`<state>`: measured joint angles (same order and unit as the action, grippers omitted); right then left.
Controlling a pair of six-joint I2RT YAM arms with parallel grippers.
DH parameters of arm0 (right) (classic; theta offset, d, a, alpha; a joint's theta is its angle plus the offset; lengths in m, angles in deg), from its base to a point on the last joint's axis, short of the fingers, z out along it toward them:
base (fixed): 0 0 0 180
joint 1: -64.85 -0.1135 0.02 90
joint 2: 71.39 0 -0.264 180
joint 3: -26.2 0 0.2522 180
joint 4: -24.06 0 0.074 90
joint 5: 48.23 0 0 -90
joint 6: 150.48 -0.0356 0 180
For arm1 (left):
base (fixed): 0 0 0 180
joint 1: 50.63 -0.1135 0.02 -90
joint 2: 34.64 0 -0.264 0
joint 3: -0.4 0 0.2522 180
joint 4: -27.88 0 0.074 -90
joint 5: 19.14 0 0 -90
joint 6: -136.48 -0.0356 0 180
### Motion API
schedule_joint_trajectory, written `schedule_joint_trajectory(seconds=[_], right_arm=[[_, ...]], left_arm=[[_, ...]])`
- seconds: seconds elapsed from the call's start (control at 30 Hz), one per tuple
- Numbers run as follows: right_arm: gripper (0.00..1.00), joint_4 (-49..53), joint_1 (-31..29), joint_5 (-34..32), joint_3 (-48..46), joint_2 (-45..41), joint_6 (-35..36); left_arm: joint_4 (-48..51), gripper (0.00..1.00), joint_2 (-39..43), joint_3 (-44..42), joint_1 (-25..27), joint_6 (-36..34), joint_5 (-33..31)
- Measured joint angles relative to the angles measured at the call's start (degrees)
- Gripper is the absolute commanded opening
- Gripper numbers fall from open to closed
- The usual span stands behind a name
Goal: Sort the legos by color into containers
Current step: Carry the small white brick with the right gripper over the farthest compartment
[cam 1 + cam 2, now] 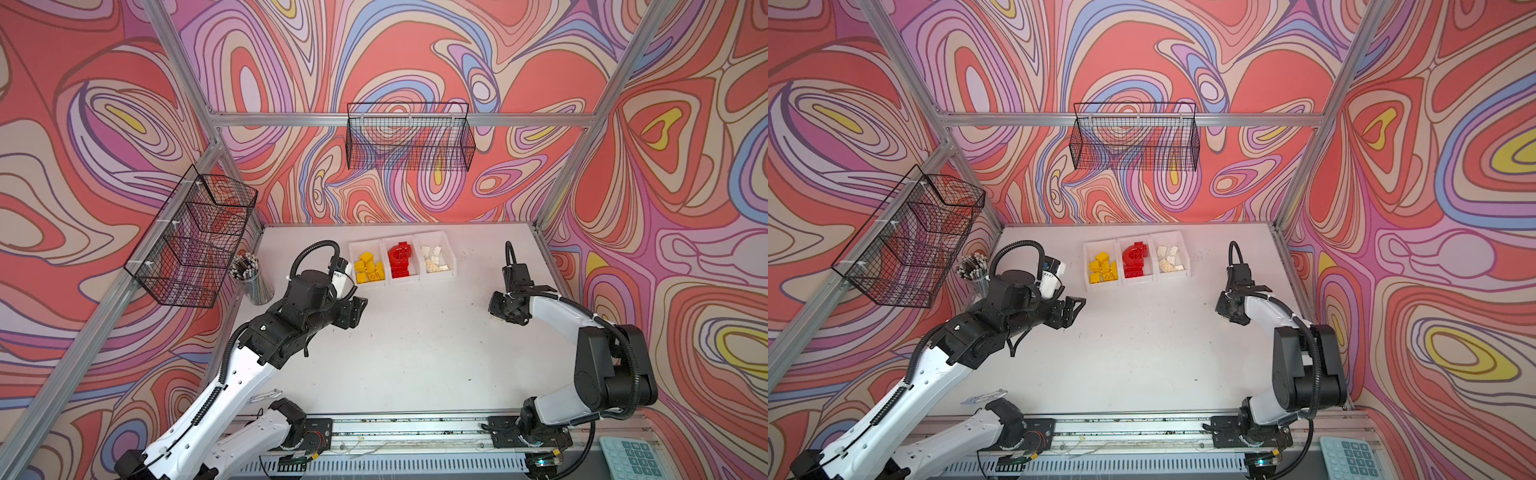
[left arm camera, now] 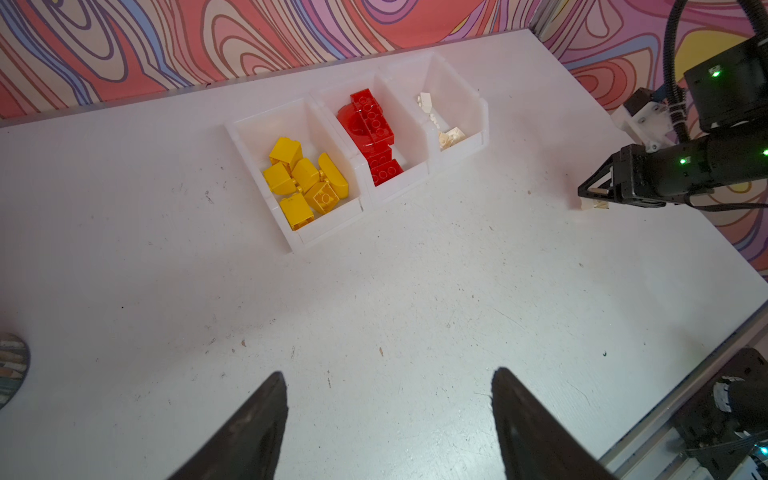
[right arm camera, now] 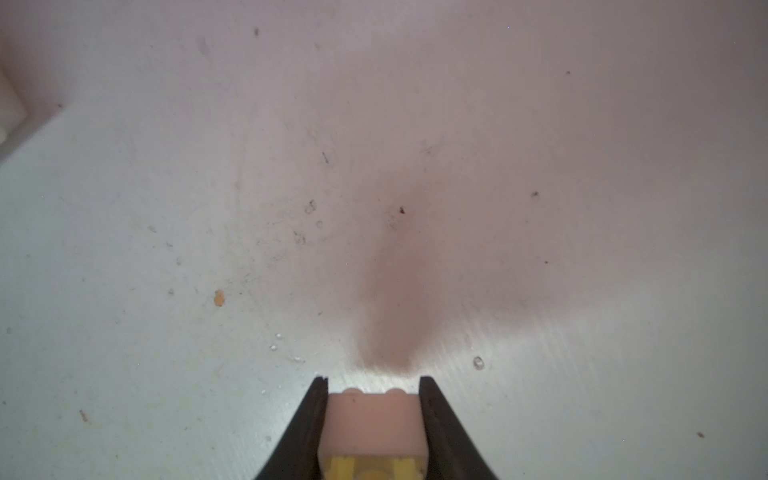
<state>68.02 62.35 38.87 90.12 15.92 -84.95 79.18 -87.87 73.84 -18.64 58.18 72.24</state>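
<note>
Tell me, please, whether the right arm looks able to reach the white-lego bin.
Probably yes: only bare table lies between the right pincer, gripping a white brick, and the white-lego bin.

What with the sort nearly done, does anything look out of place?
Only one white brick sits outside the bins, pinched in the right gripper off to their right. Colours inside the bins look unmixed.

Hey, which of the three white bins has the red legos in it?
The middle bin of the row: it alone holds the red legos. The others hold yellow legos and white legos.
</note>
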Motion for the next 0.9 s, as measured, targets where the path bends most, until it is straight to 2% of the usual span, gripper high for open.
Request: schedule_joint_trajectory(seconds=[0.37,0.6,0.73,0.9], right_arm=[[0.27,-0.1,-2.8,0.4,1.2,5.2,0.0],[0.25,-0.1,-4.1,1.2,2.6,5.5,0.0],[0.25,0.1,-5.9,2.8,6.4,5.6,0.0],[0.25,0.8,-10.0,3.8,15.5,8.2,0.0]], left_arm=[[0.0,0.77,-0.1,-0.2,0.1,-0.2,-0.6],[0.0,0.77,-0.2,-0.2,0.3,-0.6,-1.1],[0.0,0.77,-0.3,-0.2,0.3,-0.6,-1.4],[0.0,0.77,-0.6,-0.2,0.3,-0.7,-1.6]])
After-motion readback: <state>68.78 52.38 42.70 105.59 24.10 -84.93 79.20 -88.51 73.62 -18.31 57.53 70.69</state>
